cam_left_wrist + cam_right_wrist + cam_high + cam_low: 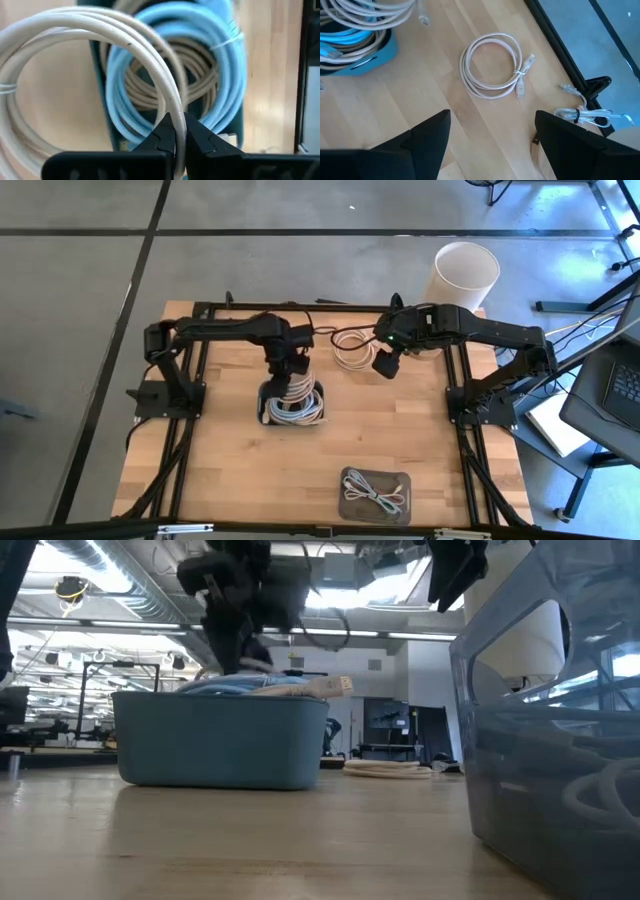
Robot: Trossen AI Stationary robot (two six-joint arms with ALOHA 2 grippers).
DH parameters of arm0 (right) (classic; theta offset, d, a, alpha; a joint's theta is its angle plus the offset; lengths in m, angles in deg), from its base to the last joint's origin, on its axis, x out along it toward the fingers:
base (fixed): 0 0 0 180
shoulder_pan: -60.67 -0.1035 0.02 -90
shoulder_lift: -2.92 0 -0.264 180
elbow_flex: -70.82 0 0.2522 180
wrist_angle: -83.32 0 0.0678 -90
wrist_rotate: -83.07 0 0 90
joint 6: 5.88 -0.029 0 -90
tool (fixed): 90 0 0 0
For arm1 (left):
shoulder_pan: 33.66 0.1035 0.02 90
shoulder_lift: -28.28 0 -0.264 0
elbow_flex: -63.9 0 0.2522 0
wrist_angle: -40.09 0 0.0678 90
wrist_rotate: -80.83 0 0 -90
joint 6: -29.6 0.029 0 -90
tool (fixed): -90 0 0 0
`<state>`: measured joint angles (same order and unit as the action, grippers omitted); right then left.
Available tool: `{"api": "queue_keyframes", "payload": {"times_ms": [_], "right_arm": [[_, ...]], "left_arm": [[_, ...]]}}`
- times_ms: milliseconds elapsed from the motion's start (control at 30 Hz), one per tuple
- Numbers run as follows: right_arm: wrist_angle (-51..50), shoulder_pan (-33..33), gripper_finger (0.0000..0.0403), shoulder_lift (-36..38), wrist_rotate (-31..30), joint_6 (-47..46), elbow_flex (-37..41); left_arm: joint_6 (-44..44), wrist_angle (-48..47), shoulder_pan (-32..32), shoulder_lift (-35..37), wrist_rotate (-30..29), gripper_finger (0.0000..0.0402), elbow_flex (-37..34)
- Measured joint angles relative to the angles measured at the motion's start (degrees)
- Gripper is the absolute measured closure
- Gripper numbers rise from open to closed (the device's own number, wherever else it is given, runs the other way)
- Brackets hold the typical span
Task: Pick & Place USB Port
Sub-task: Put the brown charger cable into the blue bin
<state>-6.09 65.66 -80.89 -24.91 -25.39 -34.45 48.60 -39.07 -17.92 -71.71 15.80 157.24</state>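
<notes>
A blue bin (268, 408) on the wooden table holds coiled cables, among them a light blue coil (225, 75) and beige ones. My left gripper (290, 372) hangs right over the bin, shut on a white coiled cable (75, 35). Which end of it bears the USB port does not show. My right gripper (387, 367) hovers open above the table's far middle, to the right of a second white coil (492, 65) that lies flat on the wood. My left gripper (176, 135) pinches the white coil's bundled strands (172, 107) between its two fingertips, at one place on the loop. The fingers slant steeply down from above and lie across the strands. The loop hangs over the bin; whether its lower part still touches the other cables I cannot tell.
A clear tray (375, 495) with a bundled cable stands near the front edge, right of centre. A small tied cable (585, 115) lies by the black frame rail at the far right. A white bucket (463, 272) stands beyond the far edge. Bare wood lies between bin and tray.
</notes>
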Motion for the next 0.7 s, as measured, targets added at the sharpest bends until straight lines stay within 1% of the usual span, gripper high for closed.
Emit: {"api": "queue_keyframes", "payload": {"times_ms": [167, 233, 300, 500, 700], "right_arm": [[0.16, 0.00, 0.0107, 0.00, 0.00, -0.01, 0.01], [0.16, 0.00, 0.0107, 0.00, 0.01, 0.00, 0.01], [0.16, 0.02, 0.0107, 0.00, 0.05, -0.02, 0.02], [0.15, 0.00, 0.0107, 0.00, 0.20, 0.00, 0.02], [0.68, 0.00, 0.0107, 0.00, 0.20, 0.24, 0.02]], "left_arm": [[-0.28, -0.99, 0.58, 3.06, -1.62, 0.0395, 2.72], [-0.42, -2.63, 0.97, 4.00, -2.62, 0.0395, 3.53], [-0.73, -5.21, 1.30, 4.63, -2.32, 0.0395, 3.93], [-1.56, -7.85, 1.34, 8.76, 2.14, 0.0395, 4.06], [-6.48, -7.53, 1.35, 13.41, 6.81, 0.0395, 4.07]]}}
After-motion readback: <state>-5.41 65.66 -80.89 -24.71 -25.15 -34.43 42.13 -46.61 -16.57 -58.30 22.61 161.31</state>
